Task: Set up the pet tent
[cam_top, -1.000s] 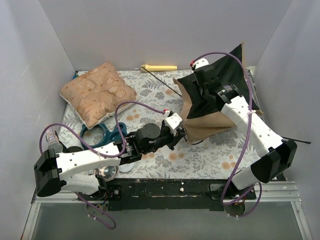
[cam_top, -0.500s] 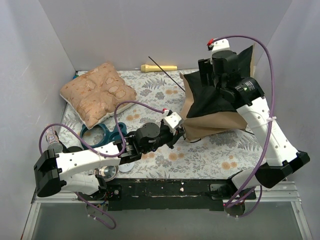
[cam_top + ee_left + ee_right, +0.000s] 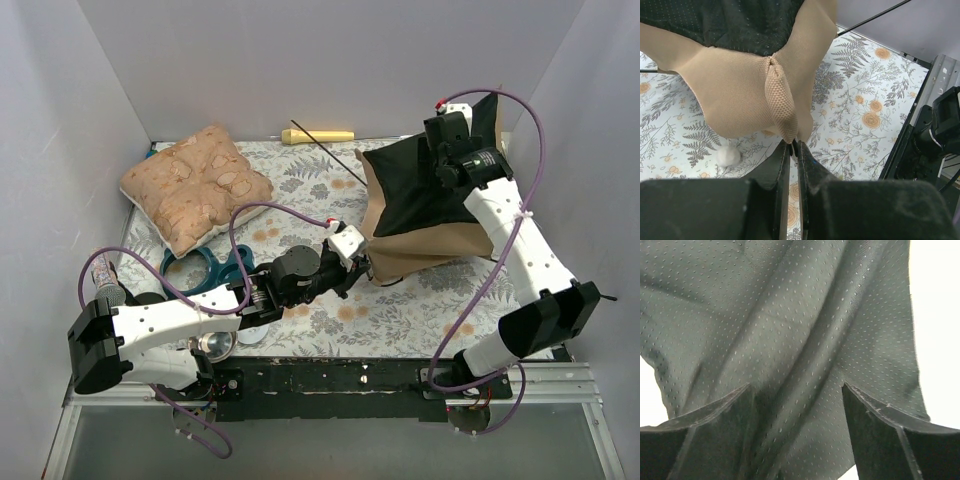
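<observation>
1. The pet tent (image 3: 420, 240) sits on the bench (image 3: 400, 312) to the right of the cushion (image 3: 195, 188) and well apart from it. It is a half-raised heap, with the tan shell low and the black mesh panel (image 3: 415, 190) lifted on the side away from the cushion.
2. The left hand (image 3: 792, 145) is pinched narrow on a folded tan corner of the shell, at the tent's edge nearest the cushion. It seems to serve as the anchor. It should hold firm and low, so the shell cannot slide when the other side is pulled.
3. The right hand (image 3: 797, 390) stands wide over the side of the tent away from the cushion. Mesh drapes between its fingers but is not clamped, so the step in hand looks like taking a fresh grip up there.
4. That hand would do better to close on trim or a seam than on loose mesh, which looks thin and likely to slip.
5. A thin black pole (image 3: 325, 152) juts from the shell on the cushion's side. It probably springs, so the pull away from the cushion should be slow, stopping if the anchored corner creeps.
</observation>
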Controlling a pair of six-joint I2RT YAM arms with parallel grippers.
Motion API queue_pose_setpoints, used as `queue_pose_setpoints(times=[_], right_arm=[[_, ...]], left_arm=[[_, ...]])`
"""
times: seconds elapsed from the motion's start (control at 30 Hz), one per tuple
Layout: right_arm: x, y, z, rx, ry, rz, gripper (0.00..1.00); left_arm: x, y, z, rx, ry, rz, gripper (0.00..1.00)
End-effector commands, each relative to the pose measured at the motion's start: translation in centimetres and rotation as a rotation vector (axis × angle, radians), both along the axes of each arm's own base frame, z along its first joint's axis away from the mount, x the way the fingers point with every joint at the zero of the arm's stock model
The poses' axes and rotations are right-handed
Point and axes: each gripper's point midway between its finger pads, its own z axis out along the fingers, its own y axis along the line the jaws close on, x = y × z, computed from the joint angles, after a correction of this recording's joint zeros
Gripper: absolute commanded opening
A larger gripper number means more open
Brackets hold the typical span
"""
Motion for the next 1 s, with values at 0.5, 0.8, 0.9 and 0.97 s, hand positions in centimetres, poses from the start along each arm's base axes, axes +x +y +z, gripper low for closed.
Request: queue_pose_setpoints(times=[0.5,0.8,0.9,0.97], right_arm=[[-1.4,12.7,10.8,0.143,-0.296,1.124,0.01],[-0.9,12.6,12.1,-0.098,-0.395,1.269,0.01],[0.1,12.9,13.8,-0.087,-0.446,1.238,0.01],[-0.3,13.4,14.8,-0.091,-0.51,1.271,0.01]], left_arm=[[2.3,11.8,15.8,-0.145,0.03,-0.169,0.98],[-3.6,14.2,15.7,-0.098,0.025,-0.354,0.98],[-6.8,14.6,14.1,-0.087,0.074,-0.469,0.98],[-5.7,15.3,14.3,-0.093,0.064,-0.35,0.98]])
